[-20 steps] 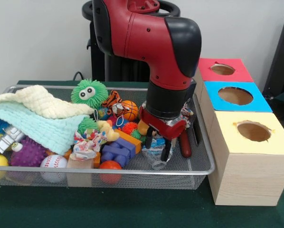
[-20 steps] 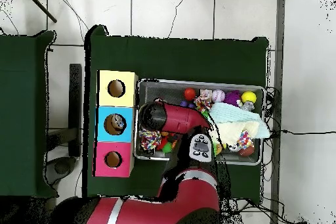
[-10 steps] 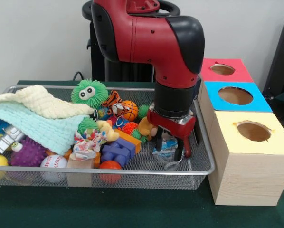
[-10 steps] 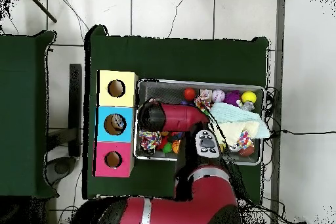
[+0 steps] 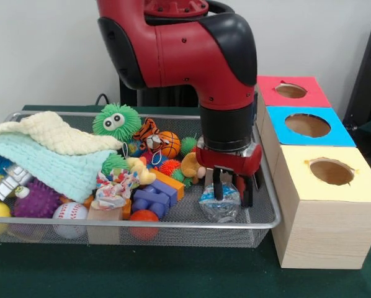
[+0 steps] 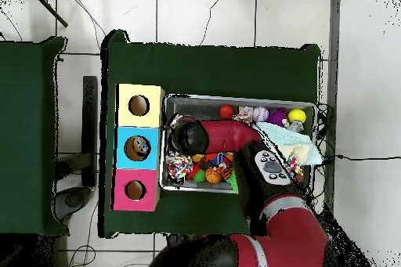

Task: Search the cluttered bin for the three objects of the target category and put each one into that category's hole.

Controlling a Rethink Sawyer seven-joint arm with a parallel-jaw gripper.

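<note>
1. One red and black robot arm point(image 5: 192, 56) reaches down into a wire mesh bin point(image 5: 260, 214) crowded with toys.
2. Its gripper point(image 5: 230, 192) hangs at the bin's end nearest three wooden boxes, jaws spread, straddling a crumpled clear plastic bottle point(image 5: 219, 203) that lies on the mesh; whether they touch it is unclear.
3. Beside the bin stand a yellow-topped box point(image 5: 329, 186), a blue-topped box point(image 5: 306, 126) and a red-topped box point(image 5: 291, 90), each with a round hole.
4. Elsewhere in the bin lie a blue toy block point(image 5: 149, 197), a small orange basketball point(image 5: 169, 143) and a pale green knitted cloth point(image 5: 43, 164).
</note>
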